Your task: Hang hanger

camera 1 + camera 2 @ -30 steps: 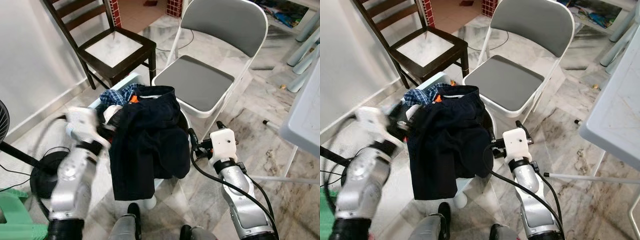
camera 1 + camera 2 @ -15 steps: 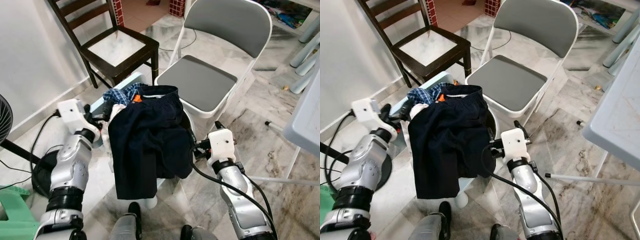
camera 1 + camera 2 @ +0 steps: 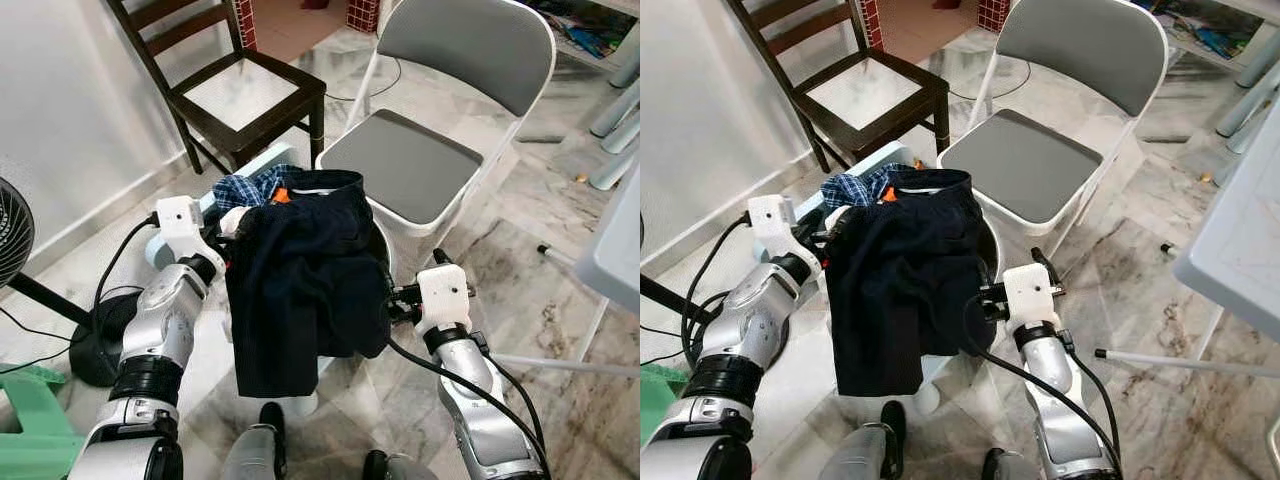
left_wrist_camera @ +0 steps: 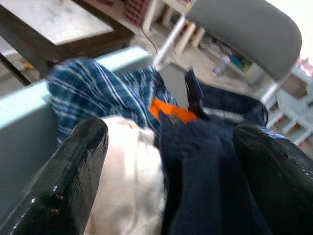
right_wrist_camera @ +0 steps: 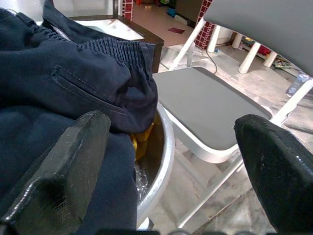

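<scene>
**Claws spread at either side of the laundry heap**

Left claw lowered at the robot's left of the heap, two black fingers wide apart, pinching nothing. Between those fingers in the left wrist view: a white cloth, a blue plaid garment, a small orange piece and the waistband of dark navy shorts. Right claw held just beside the shorts on the robot's right, fingers likewise spread and holding nothing.

Shorts draped over the top of the pile and hanging down its near side, elastic waistband uppermost. Plaid garment tucked behind them, against the wall of a pale blue plastic tub. Round shiny metal basin under the shorts on the right-hand side, rim touching the fabric, something yellow inside it.

Cannot tell where the hanger lies: nothing among the clothes reads clearly as one, and cannot say whether the orange piece belongs to it.

Behind the heap, a white folding chair with grey padded seat and back, seat bare, close beside the basin. To its left, a dark wooden chair with a pale seat, against the white wall. Marble floor all around. Black fan base with its cable and a green plastic stool at the robot's left; edge of a pale grey bench at the right.
</scene>
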Robot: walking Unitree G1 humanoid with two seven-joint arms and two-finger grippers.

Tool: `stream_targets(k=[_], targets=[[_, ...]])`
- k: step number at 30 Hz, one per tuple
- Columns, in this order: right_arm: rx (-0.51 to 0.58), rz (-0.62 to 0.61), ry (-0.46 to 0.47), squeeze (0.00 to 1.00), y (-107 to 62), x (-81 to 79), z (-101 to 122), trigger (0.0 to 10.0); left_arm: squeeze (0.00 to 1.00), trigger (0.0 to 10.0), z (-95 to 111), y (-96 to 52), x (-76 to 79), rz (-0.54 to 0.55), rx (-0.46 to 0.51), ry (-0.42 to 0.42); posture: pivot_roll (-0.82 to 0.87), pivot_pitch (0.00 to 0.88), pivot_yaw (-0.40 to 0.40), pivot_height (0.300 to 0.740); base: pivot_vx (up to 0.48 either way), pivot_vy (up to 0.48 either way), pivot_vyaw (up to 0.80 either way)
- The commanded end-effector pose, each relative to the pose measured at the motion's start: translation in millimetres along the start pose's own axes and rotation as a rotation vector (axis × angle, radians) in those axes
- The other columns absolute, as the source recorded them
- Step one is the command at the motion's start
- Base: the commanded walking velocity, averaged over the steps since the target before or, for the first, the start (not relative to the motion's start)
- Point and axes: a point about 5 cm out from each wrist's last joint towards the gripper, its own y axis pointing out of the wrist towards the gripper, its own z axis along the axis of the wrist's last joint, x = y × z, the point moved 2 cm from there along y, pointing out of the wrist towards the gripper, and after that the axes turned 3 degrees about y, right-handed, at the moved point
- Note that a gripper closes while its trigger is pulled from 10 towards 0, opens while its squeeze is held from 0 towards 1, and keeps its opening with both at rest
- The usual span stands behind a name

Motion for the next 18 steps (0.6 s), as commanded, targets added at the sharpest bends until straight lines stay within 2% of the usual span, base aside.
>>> stream_targets(k=[1, 2, 8, 13, 15, 16, 18], targets=[[0.005, -0.005, -0.004, 0.00, -1.3, 0.1, 0.4, 10.0, 0.00, 0.3, -11.1, -1.8, -0.3, -0.016, -0.062, 0.006, 0.11, 0.284, 0.036, 0.740, 0.000, 0.000, 0.00], [0.005, -0.005, -0.004, 0.00, -1.0, -0.2, 0.4, 10.0, 0.00, 0.0, -13.1, -2.5, 0.3, -0.028, -0.072, 0.010, 0.11, 0.284, 0.035, 0.740, 0.000, 0.000, 0.00], [0.006, -0.001, -0.004, 0.00, -0.7, -1.3, 0.3, 10.0, 0.00, 0.0, -21.0, -5.8, 0.8, -0.052, -0.123, 0.055, 0.12, 0.284, 0.032, 0.740, 0.000, 0.000, 0.00], [0.007, 0.002, -0.005, 0.00, -0.5, -1.7, 0.4, 10.0, 0.00, 0.0, -24.6, -9.2, -3.3, -0.021, -0.124, 0.076, 0.12, 0.286, 0.028, 0.740, 0.000, 0.000, 0.00], [0.007, 0.003, -0.006, 0.00, -0.4, -1.7, 0.4, 10.0, 0.00, 0.0, -23.5, -10.0, -4.9, -0.007, -0.112, 0.105, 0.12, 0.286, 0.027, 0.740, 0.000, 0.000, 0.00], [0.007, 0.003, -0.006, 0.00, -0.3, -1.6, 0.4, 10.0, 0.00, 0.0, -23.0, -11.3, -5.3, 0.001, -0.100, 0.156, 0.12, 0.286, 0.027, 0.740, 0.000, 0.000, 0.00], [0.007, 0.004, -0.007, 0.00, -0.2, -1.4, 0.3, 10.0, 0.00, 0.0, -24.1, -12.4, -4.1, 0.000, -0.095, 0.197, 0.12, 0.286, 0.026, 0.740, 0.000, 0.000, 0.00]])
